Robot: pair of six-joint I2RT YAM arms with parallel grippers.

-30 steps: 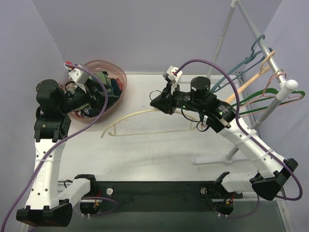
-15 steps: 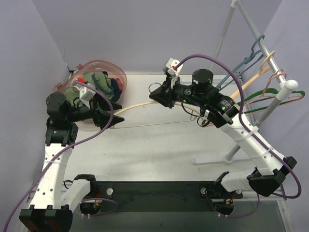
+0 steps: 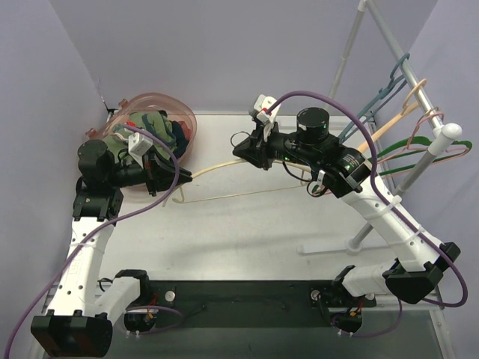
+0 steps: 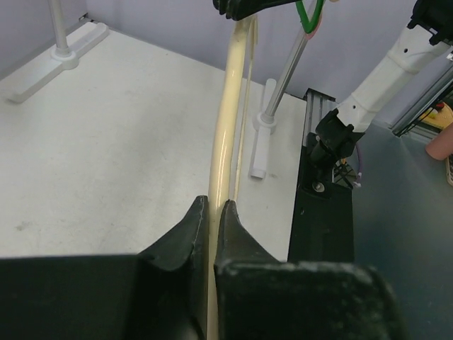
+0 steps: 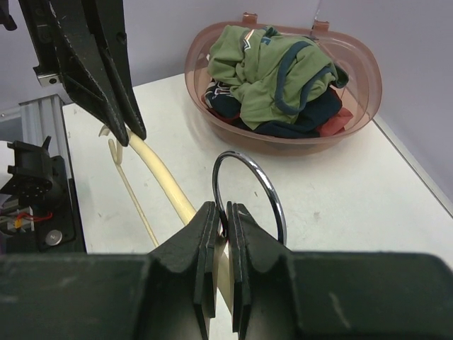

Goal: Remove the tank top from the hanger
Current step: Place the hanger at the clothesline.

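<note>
Hanger (image 3: 218, 164) clamped by both grippers, tank top (image 3: 150, 122) off it, in the basket (image 3: 185, 114).
Left gripper (image 3: 184, 175) closed tight on the cream arm, right gripper (image 3: 241, 153) closed on the neck by the hook. Tank top lies at 11 o'clock from the left gripper, apart from the hanger.

Both my left claw (image 4: 214, 205) and right claw (image 5: 224, 209) are black. The hanger (image 4: 225, 120) is cream. The bowl (image 5: 304, 144) is translucent pink, its top garment (image 5: 272, 64) olive green with navy edging. The counter (image 5: 368, 205) is white.

one cream hanger (image 3: 217, 165), one basket (image 3: 191, 123) (clothes (image 3: 153, 123) inside), one rack (image 3: 389, 40), roughly four hung hangers (image 3: 449, 151).
</note>
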